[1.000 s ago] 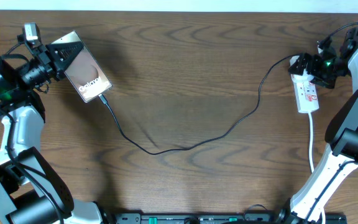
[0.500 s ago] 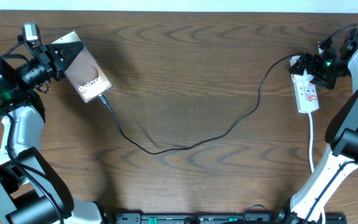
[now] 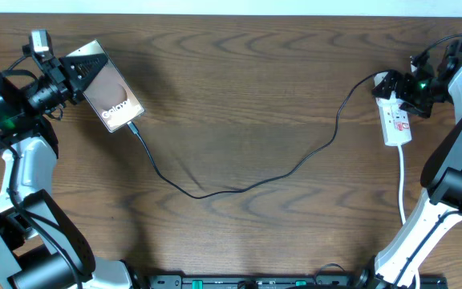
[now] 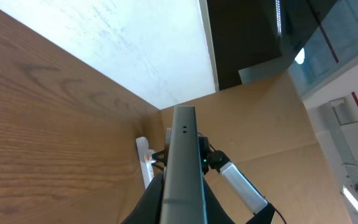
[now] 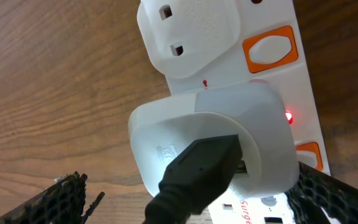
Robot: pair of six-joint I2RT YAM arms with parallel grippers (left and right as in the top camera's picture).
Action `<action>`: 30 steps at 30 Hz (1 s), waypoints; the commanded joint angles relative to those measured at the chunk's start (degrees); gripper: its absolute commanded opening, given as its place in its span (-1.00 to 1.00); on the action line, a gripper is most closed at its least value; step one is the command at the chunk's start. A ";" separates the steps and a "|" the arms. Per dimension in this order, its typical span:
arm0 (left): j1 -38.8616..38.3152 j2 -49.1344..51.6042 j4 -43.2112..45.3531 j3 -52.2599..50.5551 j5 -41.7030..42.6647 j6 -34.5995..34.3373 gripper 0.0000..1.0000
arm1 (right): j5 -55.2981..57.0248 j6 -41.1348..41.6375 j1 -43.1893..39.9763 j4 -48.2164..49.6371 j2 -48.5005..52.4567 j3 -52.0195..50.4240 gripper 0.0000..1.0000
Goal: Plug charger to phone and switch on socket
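The phone [image 3: 112, 96] lies tilted at the far left, bronze face up, with my left gripper [image 3: 72, 74] shut on its upper end. In the left wrist view its grey edge [image 4: 182, 168] stands between my fingers [image 4: 180, 208]. The black charger cable [image 3: 207, 195] is plugged into the phone's lower end and runs across the table to a white adapter [image 5: 210, 134] in the socket strip [image 3: 396, 119]. My right gripper [image 3: 414, 85] is open and straddles the strip's far end, its fingers either side of the adapter [image 5: 197, 196]. A small red lamp [image 5: 289, 115] glows beside an orange switch [image 5: 269, 48].
The strip's white cord [image 3: 403, 185] runs toward the front at the right. An empty white socket [image 5: 191, 31] sits in the strip beyond the adapter. The table's far edge meets a white wall [image 4: 104, 37].
My right wrist has shifted very slightly to the right over the strip. The phone, the cable and the left arm have not moved.
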 commanded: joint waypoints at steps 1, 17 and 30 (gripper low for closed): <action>0.13 -0.81 0.33 0.26 0.94 0.13 -0.85 | 7.13 3.82 -0.79 -4.85 2.10 -0.24 0.99; 0.13 -0.81 0.33 0.26 1.18 0.09 -0.85 | 12.59 5.27 -1.22 -11.52 1.77 1.31 0.89; 0.13 -0.81 0.33 0.26 1.62 0.11 -0.85 | 18.29 6.40 -1.20 -14.67 -9.42 1.38 0.90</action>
